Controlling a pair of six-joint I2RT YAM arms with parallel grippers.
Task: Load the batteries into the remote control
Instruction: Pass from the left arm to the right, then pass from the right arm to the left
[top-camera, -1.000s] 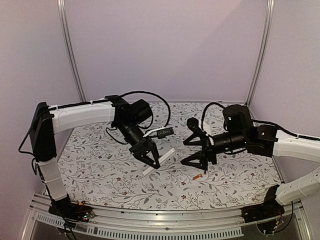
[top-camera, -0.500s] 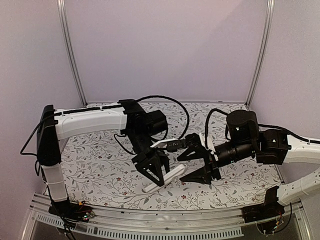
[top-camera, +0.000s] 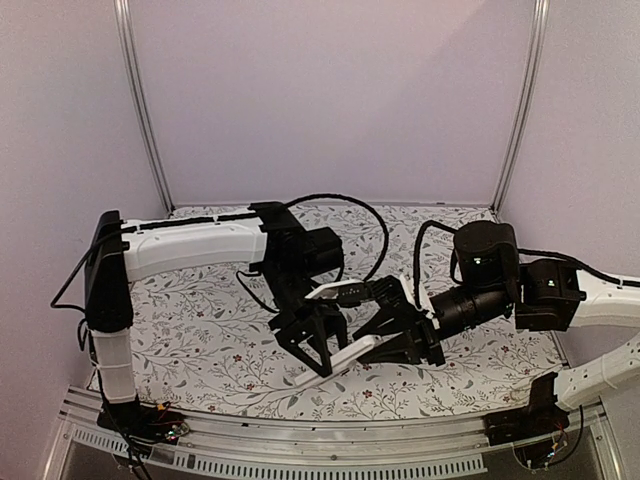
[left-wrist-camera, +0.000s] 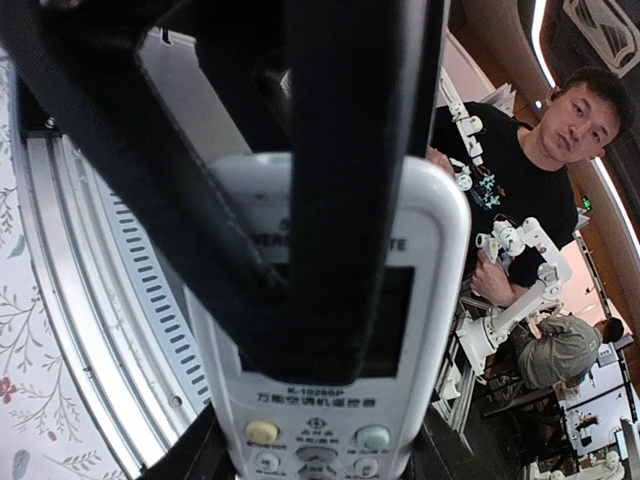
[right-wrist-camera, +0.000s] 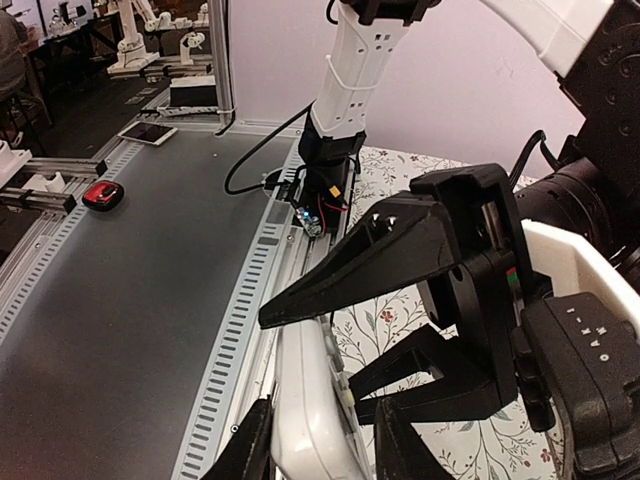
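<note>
Remote (top-camera: 352, 352) held above the desk (top-camera: 200, 330), pinched in my left tool (top-camera: 318, 352), my right tool (top-camera: 400, 335) at its far end.

Left wrist: fingers clamped across the screen (left-wrist-camera: 395, 320).

Right wrist: fingers hug the remote's tip; whether they grip, I cannot tell.

No batteries visible. I judge this a handover or bracing step. Next, a firm hold with its back turned up.

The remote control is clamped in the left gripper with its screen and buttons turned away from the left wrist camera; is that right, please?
Not quite. The left gripper does clamp the remote control, but its screen and buttons face the left wrist camera, as the left wrist view shows.
</note>
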